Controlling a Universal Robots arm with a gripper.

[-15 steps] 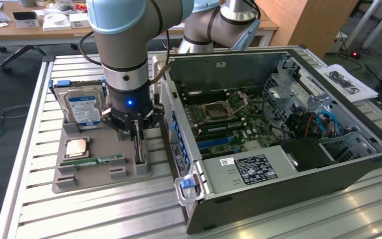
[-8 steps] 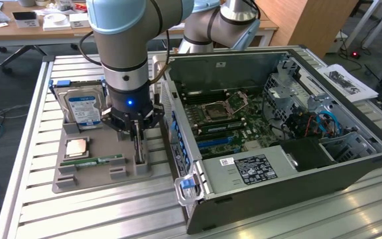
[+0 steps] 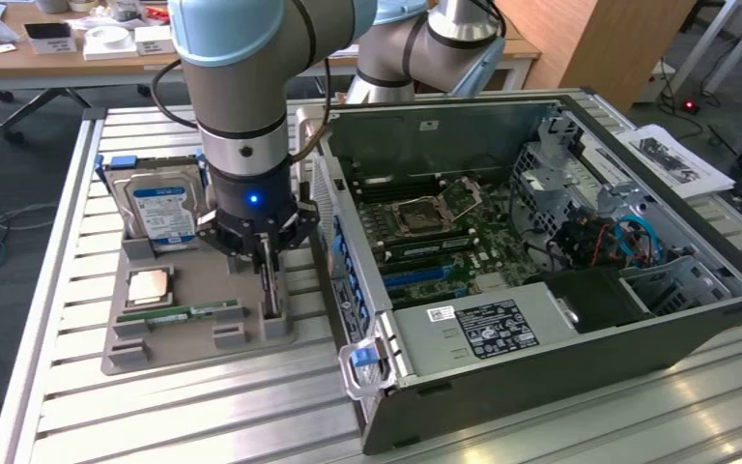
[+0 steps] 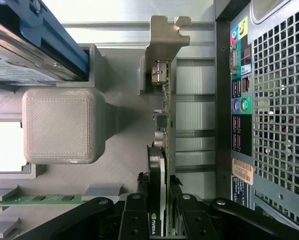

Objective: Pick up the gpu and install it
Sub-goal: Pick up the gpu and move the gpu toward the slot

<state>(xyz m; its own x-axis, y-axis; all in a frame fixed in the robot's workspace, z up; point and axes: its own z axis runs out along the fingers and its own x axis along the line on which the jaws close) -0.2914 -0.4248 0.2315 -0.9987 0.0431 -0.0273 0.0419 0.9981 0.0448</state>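
Wrist view: the gripper [image 4: 158, 186] straddles the gpu [image 4: 157, 160], with one dark finger on each flat face of the card.
Grip state: pinching the gpu, as far as I can judge. Both fingers [image 4: 134, 207] lie against the card with no gap showing.
Gpu position: it stands on edge in the grey printed tray [image 4: 122, 160]. Its silvery bracket end sits by a tray post, just beside the rear panel of the computer case [image 4: 269, 100].
Exterior view: the arm comes straight down in the left-centre of the frame. The gripper [image 3: 266, 259] sits on top of the gpu [image 3: 271, 290], at the side of the tray [image 3: 152, 356] nearest the case [image 3: 578, 319].
Tray neighbours: a blue-labelled hard drive [image 3: 162, 215] stands upright toward the exterior view's left. A green RAM stick [image 3: 198, 312] stands on its long edge near the foot of the card.
Step in hand: the pick. The card looks seated in the tray and not yet lifted.
Doing it well: clamp on the flat faces rather than on raised components. Draw straight up along the tray posts so the bracket does not snag, and keep the card vertical.
Clearance: the case wall is close by, so any sideways drift during the lift could knock the card against it.
Risk: a thin card can pivot between the pads. How centred the hold is along its length cannot be told.
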